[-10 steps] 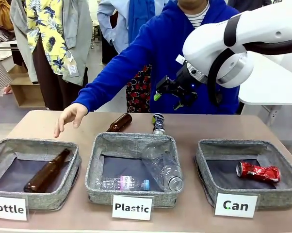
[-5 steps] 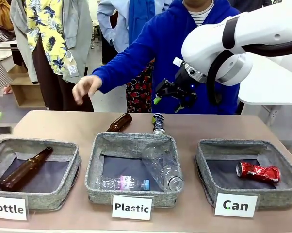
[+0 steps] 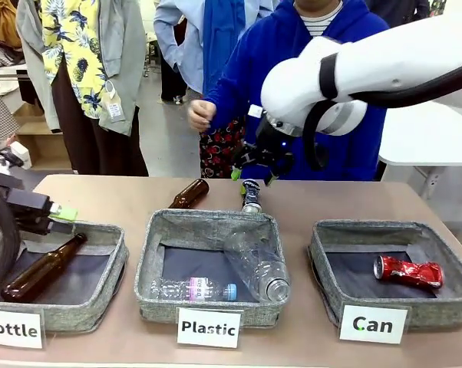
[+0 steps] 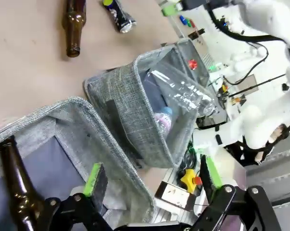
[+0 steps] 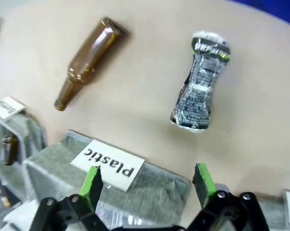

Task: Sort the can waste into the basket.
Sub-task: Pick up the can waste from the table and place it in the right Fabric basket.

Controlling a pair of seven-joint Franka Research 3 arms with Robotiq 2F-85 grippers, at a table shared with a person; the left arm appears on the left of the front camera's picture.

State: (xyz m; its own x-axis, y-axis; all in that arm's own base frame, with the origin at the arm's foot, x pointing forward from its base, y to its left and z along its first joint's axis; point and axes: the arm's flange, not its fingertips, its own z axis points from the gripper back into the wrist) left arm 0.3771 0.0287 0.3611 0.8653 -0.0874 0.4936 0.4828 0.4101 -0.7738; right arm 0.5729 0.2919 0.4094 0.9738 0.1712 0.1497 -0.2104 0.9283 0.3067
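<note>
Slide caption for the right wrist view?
Open right gripper hovers above the crushed dark can, brown bottle alongside.

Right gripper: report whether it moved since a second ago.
Yes. The right gripper shifted left and lower, toward the crushed dark metal can behind the grey fabric Plastic basket.

Both my grippers open, the right one reaching in high, the left one low at the side.

My right arm [image 3: 400, 61] comes in from the right and bends past the middle. Its wrist is turned down, so the right gripper [image 3: 252, 172] points downward and slightly away from me. In the right wrist view I see its fingers [image 5: 92, 185] spread wide, green faces turned toward each other, gripping nothing. My left gripper [image 3: 61, 216] enters low from the left edge, lying roughly level and pointing toward the middle. In the left wrist view its green pads [image 4: 96, 179] stand far apart, with nothing clamped between them.
</note>
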